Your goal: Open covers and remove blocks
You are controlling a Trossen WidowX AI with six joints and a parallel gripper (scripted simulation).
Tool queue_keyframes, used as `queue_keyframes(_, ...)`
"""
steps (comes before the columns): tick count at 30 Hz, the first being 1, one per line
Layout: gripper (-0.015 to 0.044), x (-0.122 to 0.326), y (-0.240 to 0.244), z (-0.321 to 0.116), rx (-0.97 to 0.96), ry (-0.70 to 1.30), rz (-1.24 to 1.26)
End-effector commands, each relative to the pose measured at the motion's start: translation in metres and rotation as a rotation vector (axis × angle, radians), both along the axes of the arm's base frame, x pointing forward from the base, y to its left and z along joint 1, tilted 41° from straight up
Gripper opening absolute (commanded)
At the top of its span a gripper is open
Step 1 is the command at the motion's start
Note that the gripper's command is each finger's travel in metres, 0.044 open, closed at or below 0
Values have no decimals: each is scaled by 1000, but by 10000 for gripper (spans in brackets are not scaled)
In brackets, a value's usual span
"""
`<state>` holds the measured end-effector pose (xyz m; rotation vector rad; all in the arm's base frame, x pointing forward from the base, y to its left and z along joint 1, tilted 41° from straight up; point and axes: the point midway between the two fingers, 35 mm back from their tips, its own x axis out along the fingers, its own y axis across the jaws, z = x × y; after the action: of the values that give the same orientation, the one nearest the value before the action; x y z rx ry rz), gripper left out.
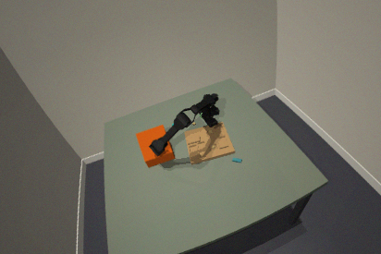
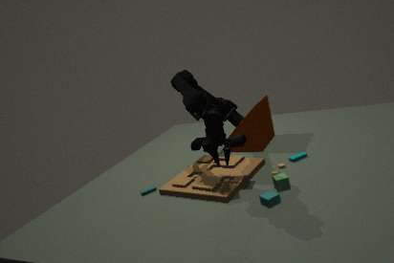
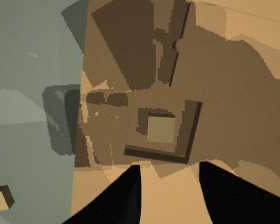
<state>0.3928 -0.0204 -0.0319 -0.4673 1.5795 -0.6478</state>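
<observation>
Apparently, the parted tool [image 2: 223, 164] [image 3: 169, 171] hovers over the wooden puzzle board [image 1: 201, 152] [image 2: 191, 193] [image 3: 232, 102].

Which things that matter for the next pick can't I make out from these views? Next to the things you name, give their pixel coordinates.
- End effector [image 2: 223, 164] [image 3: 169, 171]: fingertip height above the puzzle board [image 1: 227, 151] [image 2: 193, 197] [image 3: 242, 107]; the wrist view looks down and the exterior view is dim.
- Pale block [image 3: 161, 130]: its depth in the well; only its top shows.
- Covers at the board's far edge, top view: too small, partly under the arm's shadow.

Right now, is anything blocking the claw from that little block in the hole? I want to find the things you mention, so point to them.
Nothing visible stands between the open end effector [image 2: 223, 164] [image 3: 170, 167] and the small yellowish block [image 3: 161, 129]; its well looks uncovered.
</observation>
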Motion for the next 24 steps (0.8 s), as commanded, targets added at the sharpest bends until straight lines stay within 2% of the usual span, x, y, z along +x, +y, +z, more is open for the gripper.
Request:
queue_keyframes(1, 144, 2, 3, 4, 2, -30, -32)
queue_keyframes(24, 144, -2, -21, -22, 1, -30, -32)
